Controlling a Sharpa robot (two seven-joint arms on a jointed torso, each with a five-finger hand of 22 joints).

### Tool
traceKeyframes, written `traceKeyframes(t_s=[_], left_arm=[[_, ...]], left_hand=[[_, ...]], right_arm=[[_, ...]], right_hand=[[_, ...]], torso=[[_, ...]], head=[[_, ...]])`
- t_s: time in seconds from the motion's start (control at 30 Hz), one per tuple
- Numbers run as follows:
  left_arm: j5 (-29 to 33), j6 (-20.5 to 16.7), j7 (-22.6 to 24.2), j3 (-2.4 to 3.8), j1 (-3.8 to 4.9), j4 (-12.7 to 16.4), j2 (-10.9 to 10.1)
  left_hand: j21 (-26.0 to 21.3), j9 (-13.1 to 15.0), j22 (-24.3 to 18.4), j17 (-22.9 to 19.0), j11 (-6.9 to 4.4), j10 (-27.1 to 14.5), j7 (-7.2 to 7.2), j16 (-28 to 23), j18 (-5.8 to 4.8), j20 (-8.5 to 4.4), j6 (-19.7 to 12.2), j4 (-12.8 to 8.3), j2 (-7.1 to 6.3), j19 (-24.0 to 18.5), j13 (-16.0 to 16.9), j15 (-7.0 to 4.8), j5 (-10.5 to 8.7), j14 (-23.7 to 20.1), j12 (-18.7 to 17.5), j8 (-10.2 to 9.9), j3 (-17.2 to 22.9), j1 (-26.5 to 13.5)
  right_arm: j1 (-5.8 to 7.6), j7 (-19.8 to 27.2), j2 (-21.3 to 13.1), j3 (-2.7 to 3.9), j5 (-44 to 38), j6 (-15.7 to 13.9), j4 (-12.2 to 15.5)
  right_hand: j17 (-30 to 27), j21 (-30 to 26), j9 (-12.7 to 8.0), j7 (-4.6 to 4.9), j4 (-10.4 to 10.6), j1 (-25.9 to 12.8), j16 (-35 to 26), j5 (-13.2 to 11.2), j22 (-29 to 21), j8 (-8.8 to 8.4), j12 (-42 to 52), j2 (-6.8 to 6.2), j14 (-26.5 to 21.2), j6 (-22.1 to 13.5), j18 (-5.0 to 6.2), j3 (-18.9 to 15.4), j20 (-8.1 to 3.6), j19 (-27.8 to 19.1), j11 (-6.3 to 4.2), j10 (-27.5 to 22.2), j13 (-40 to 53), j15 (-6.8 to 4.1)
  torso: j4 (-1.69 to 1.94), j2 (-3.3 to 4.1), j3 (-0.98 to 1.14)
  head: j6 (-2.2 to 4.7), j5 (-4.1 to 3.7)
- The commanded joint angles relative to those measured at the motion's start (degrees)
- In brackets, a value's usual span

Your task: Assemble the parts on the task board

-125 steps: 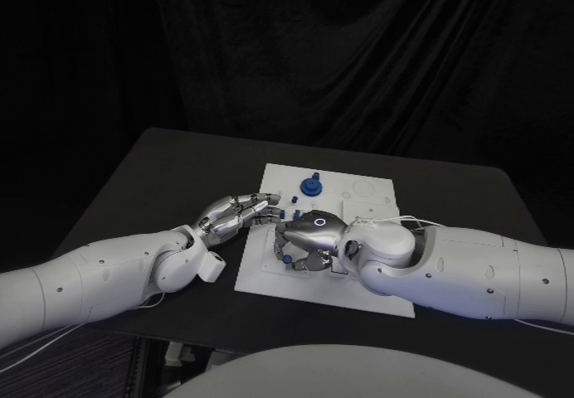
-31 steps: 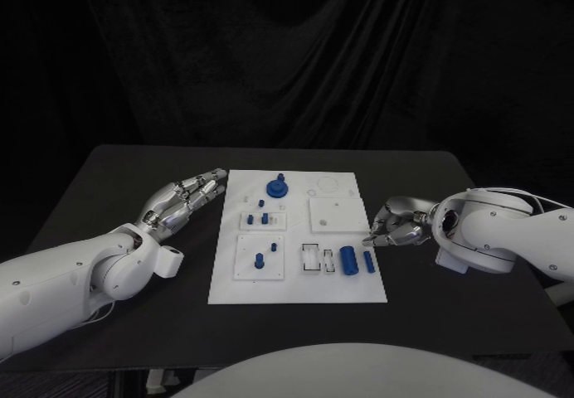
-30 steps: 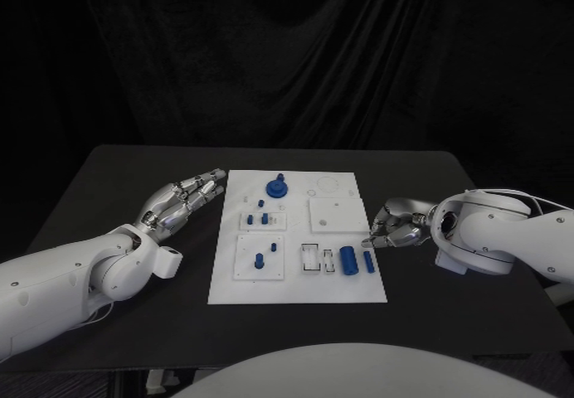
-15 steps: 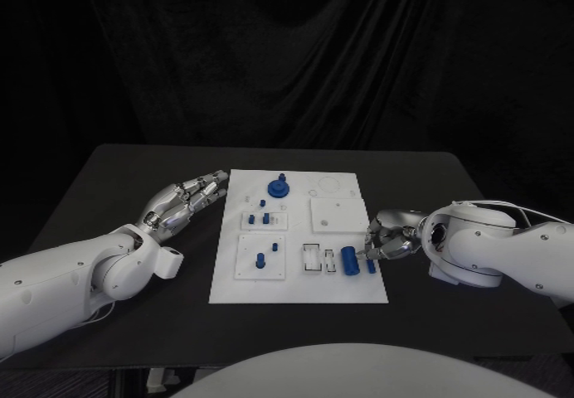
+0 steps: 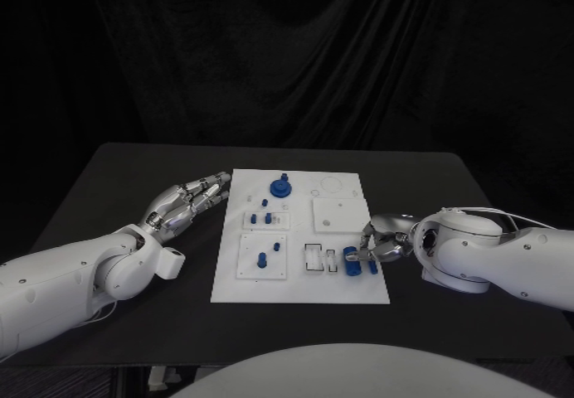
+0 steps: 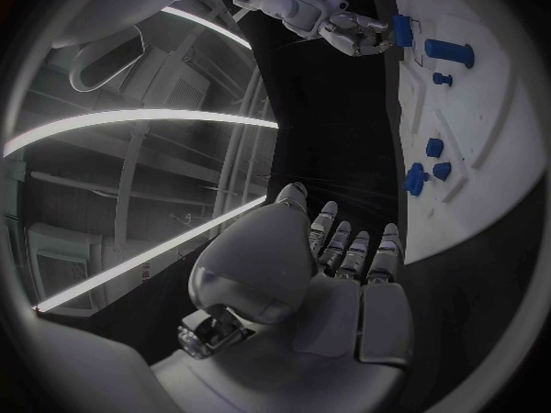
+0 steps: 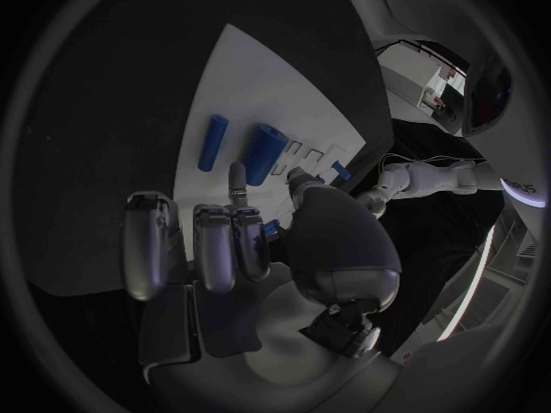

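Note:
The white task board [image 5: 299,286] lies in the middle of the table. Near its right edge lie a thick blue cylinder [image 5: 352,260] [image 7: 266,147] and, beside it, a thin blue cylinder [image 7: 212,142]. My right hand [image 5: 376,245] [image 7: 224,243] reaches over that edge with its fingers apart, their tips close to the cylinders' near ends; it holds nothing. My left hand [image 5: 189,201] [image 6: 344,275] lies with straight fingers at the board's left edge, empty. A blue knob [image 5: 282,187] stands at the board's far end, and small blue pegs [image 5: 262,219] stand in the left-hand blocks.
Two more blue pegs [image 5: 265,254] stand in the near left block. A square white plate [image 5: 336,214] and empty slots [image 5: 317,258] sit on the board. Bare black tabletop [image 5: 132,178] surrounds the board.
Within the last second my right hand slid from beside the board's right edge in over it, up to the blue cylinders. My left hand has stayed put.

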Motion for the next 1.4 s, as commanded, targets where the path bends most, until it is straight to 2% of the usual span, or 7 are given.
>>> traceKeyframes(t_s=[0.03, 0.6, 1.03, 1.1, 1.23, 1.3, 1.4], left_arm=[[0.4, 1.2, 3.9, 0.07, -0.09, 0.1, 0.2], [0.4, 2.2, 3.3, 0.07, -0.66, -0.2, 0.5], [0.4, 2.8, 3.2, 0.07, -1.27, -0.7, 0.8], [0.4, 2.8, 3.2, 0.07, -1.35, -0.7, 0.8], [0.4, 3.0, 3.2, 0.07, -1.55, -0.8, 0.9], [0.4, 3.0, 3.2, 0.07, -1.60, -0.8, 0.9], [0.4, 3.0, 3.3, 0.07, -1.66, -0.8, 0.9]], left_hand=[[0.3, -0.1, 0.1, 0.1, 0.46, 0.0, -0.31, 0.4, 0.88, 0.52, -0.2, -0.2, 0.11, 0.1, 0.1, 0.41, 0.26, 0.1, 0.2, 0.3, 0.4, 0.7], [0.5, -0.2, 0.7, 0.3, 0.82, 0.2, -0.39, 1.0, 0.94, 1.27, -0.4, -0.5, -0.01, 0.5, 0.1, 1.20, 0.62, 1.0, 0.6, 0.4, 1.5, 1.6], [0.6, -0.3, 0.9, 0.4, 0.94, 0.3, -0.37, 1.3, 0.90, 1.52, -0.4, -0.6, -0.04, 0.8, 0.2, 1.52, 0.79, 1.3, 0.9, 0.4, 2.0, 1.9], [0.6, -0.3, 1.0, 0.4, 0.98, 0.3, -0.35, 1.4, 0.88, 1.56, -0.3, -0.7, -0.04, 0.9, 0.2, 1.58, 0.82, 1.4, 1.0, 0.4, 2.1, 2.0], [0.7, -0.3, 1.1, 0.4, 1.06, 0.4, -0.32, 1.5, 0.86, 1.61, -0.3, -0.7, -0.04, 1.0, 0.2, 1.67, 0.83, 1.5, 1.2, 0.4, 2.3, 2.1], [0.7, -0.3, 1.1, 0.5, 1.11, 0.4, -0.32, 1.5, 0.84, 1.63, -0.3, -0.8, -0.05, 1.0, 0.2, 1.70, 0.84, 1.6, 1.3, 0.4, 2.3, 2.1], [0.7, -0.3, 1.2, 0.5, 1.15, 0.5, -0.31, 1.6, 0.83, 1.65, -0.2, -0.8, -0.06, 1.1, 0.2, 1.74, 0.86, 1.6, 1.5, 0.4, 2.5, 2.2]], right_arm=[[-0.32, -1.4, 0.4, 0.02, -2.5, -1.0, -0.4], [-1.14, -3.1, 3.4, 0.02, -2.6, 3.1, -3.0], [-1.61, -3.7, 5.1, 0.03, -2.7, 5.3, -4.5], [-1.65, -3.8, 5.2, 0.03, -2.7, 5.6, -4.6], [-1.71, -3.8, 5.5, 0.03, -2.7, 5.2, -4.8], [-1.73, -3.8, 5.6, 0.03, -2.7, 4.5, -4.8], [-1.74, -3.9, 5.6, 0.03, -2.4, 3.5, -4.9]], right_hand=[[14.1, 0.0, 0.1, -0.19, 0.1, -1.2, -0.3, -0.9, 12.7, 0.59, 0.1, 0.18, 5.7, 0.4, -0.36, 0.3, -0.24, 3.4, -0.19, 6.1, 15.1, -0.34], [13.8, 0.2, 1.2, -1.04, 0.0, -7.7, -0.6, -1.8, 12.6, 3.15, 0.1, 0.17, 5.6, 2.9, -0.34, -0.2, -0.63, 3.3, -0.88, 6.1, 15.1, -0.88], [13.4, 0.4, 6.6, -2.82, -0.1, -7.5, -0.9, -1.1, 12.6, 8.72, 0.1, -0.86, 5.5, 4.6, -0.33, 1.5, -1.88, 3.2, -2.49, 6.1, 15.1, -2.23], [13.4, 0.3, 7.9, -2.94, -0.2, -5.4, -0.9, 2.4, 12.6, 9.41, 0.1, -0.94, 5.5, 3.8, -0.32, 2.4, -2.06, 3.2, -2.63, 6.1, 15.1, -2.36], [13.2, 0.2, 9.3, -2.70, -1.7, 0.6, -1.1, 15.7, 12.5, 9.01, 0.1, -1.32, 5.5, 1.4, -0.29, 4.8, -2.10, 3.1, -2.46, 6.1, 15.1, -2.33], [13.2, -0.9, 9.3, -2.45, -1.4, 1.5, -1.1, 19.9, 12.2, 8.41, 0.1, -1.68, 5.5, 1.1, -0.05, 5.4, -1.90, 2.6, -2.26, 6.1, 15.1, -2.12], [13.3, -1.2, 9.0, -2.17, -1.6, 2.5, -1.0, 22.5, 12.1, 7.38, 0.1, -1.88, 5.5, 0.3, 0.01, 6.2, -1.75, 2.5, -2.02, 6.1, 15.1, -1.95]], torso=[[0.02, -0.04, 0.03], [-0.03, -0.12, -0.04], [0.07, -0.18, -0.11], [0.11, -0.19, -0.13], [0.10, -0.19, -0.13], [0.09, -0.18, -0.12], [0.06, -0.19, -0.12]], head=[[-0.01, -0.03], [-0.01, 0.66], [-0.01, 0.91], [-0.01, 0.90], [-0.01, 1.07], [-0.01, 1.11], [-0.01, 1.15]])
